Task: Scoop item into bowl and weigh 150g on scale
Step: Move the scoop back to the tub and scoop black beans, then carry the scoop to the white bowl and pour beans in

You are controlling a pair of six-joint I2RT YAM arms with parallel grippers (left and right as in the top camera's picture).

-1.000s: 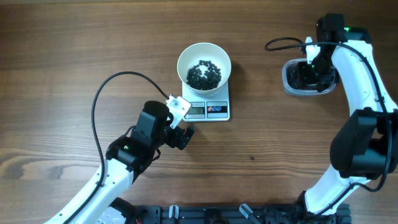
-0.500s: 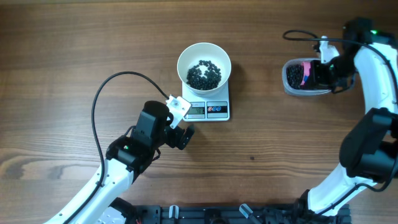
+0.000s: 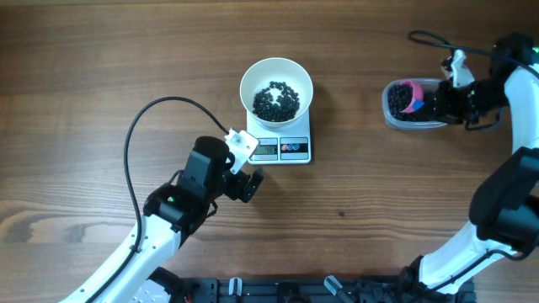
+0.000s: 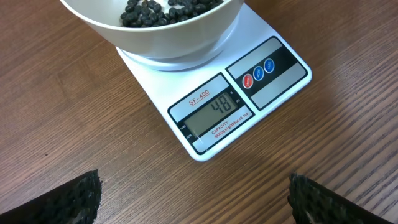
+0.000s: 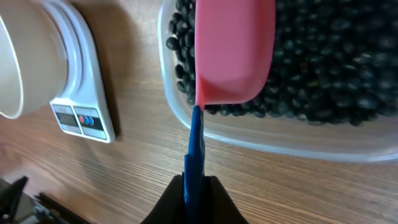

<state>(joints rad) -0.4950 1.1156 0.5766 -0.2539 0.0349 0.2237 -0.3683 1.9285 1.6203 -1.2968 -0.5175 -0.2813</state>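
Wood table point(image 3: 101, 50): bowl point(image 3: 245, 87) sits on scale point(image 3: 296, 151) so its beans point(image 3: 276, 101) get weighed; display reads 48, well short. Your right pincer point(image 5: 199, 194) clamps the scoop point(image 5: 236, 50) handle, cup over the tub point(image 5: 261, 144), likely to reload. Your left pincer point(image 4: 196, 200) gapes empty, facing the display.

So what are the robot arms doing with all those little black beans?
They are weighing black beans. The right claw is shut on a pink scoop with a blue handle, at the clear tub of them. The white bowl on the scale already has some, and the display reads 48. The left claw hangs open near the scale.
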